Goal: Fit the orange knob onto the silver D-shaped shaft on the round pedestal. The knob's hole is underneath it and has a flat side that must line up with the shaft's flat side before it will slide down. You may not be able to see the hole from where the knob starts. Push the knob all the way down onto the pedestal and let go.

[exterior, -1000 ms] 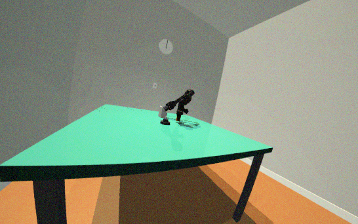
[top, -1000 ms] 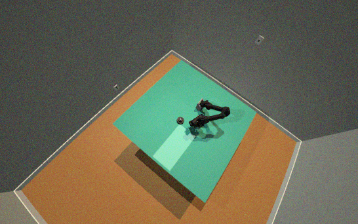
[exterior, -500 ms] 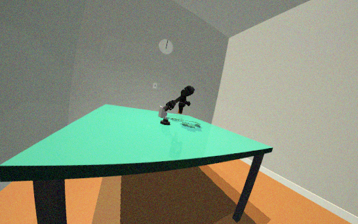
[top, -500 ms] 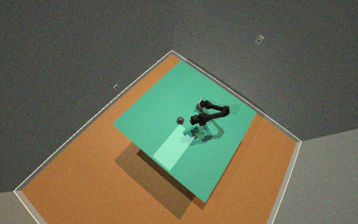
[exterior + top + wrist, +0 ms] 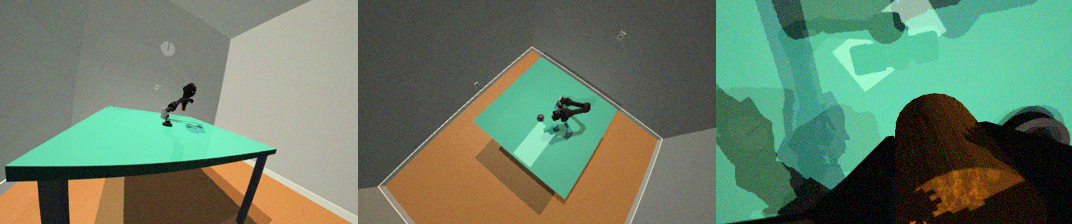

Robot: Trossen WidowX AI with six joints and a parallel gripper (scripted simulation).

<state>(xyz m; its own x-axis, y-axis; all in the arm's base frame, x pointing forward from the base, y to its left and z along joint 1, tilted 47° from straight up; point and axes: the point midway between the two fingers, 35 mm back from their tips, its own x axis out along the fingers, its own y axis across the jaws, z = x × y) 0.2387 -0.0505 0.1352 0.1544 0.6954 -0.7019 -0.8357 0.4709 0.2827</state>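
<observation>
- The claw grips the orange knob, raised above the green table.
- The round pedestal stands on the table, apart from the knob.

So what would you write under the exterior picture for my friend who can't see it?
A black robot arm holds an orange knob in its end effector, up above a bright green table. The round pedestal sits on the tabletop, and a round clock hangs on the grey wall behind.
</observation>
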